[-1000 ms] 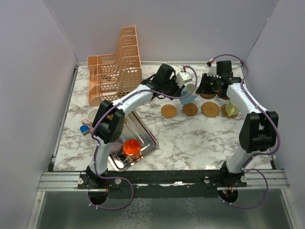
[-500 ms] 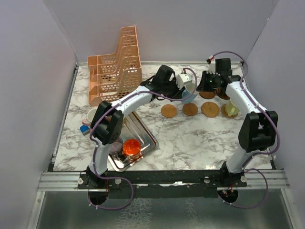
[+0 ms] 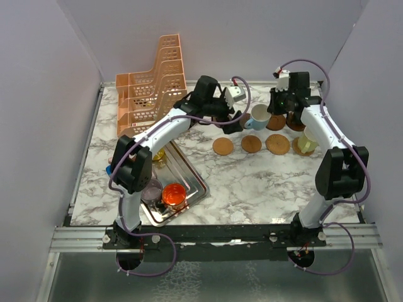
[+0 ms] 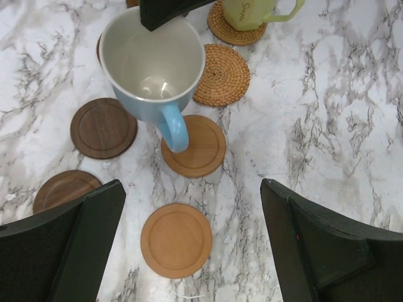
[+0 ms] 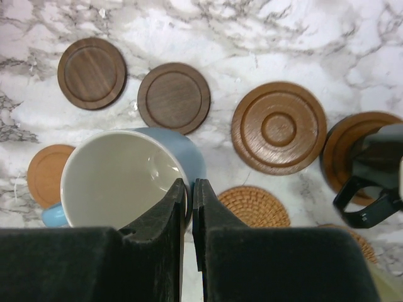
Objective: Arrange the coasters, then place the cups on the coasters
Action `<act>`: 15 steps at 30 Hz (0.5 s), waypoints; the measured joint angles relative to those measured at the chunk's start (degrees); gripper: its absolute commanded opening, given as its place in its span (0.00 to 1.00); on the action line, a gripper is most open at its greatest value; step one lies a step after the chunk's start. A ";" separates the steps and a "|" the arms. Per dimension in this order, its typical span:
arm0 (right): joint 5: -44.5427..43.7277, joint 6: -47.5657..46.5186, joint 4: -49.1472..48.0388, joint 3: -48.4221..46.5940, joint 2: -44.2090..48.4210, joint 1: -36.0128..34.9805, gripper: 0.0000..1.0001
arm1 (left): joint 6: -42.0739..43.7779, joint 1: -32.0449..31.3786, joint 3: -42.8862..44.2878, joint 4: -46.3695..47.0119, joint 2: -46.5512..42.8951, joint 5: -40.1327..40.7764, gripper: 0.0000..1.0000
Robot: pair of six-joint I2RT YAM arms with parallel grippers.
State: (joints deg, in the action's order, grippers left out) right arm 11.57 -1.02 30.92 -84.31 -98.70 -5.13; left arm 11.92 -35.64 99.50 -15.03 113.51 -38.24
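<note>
What right end effector [image 5: 190,186] pinches is cup [image 5: 116,173]

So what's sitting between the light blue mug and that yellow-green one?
A round woven coaster, with nothing on it, lies on the marble table roughly between the light blue mug and the yellow-green mug. The left wrist view shows it clearest.

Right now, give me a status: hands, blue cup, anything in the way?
Right hand shut on blue cup, at the rim. Left hand open, off it. Yellow cup on a coaster; bare coasters unobstructed.
</note>
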 measured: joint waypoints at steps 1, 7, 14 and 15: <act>0.09 -1.03 -0.26 -0.63 -0.22 0.20 0.01 | -0.02 0.33 -0.04 0.00 -0.39 -0.33 0.93; 3.10 -5.86 -1.03 -6.91 -5.05 3.30 0.01 | 1.38 2.16 -3.72 -0.24 -4.87 -1.20 0.93; 8.59 -12.98 -0.28 -14.23 -12.50 9.46 0.01 | 5.40 2.19 -7.85 -2.10 -9.16 -1.01 0.97; 9.11 -13.97 0.02 -15.34 -13.40 10.01 0.01 | 5.86 2.23 -8.24 -2.29 -9.62 -0.92 0.97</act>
State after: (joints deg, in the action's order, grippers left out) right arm 20.69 -14.98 30.94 -99.66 -112.09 4.89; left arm 17.78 -33.41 91.26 -17.32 103.90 -39.16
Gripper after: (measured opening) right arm 0.073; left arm 0.968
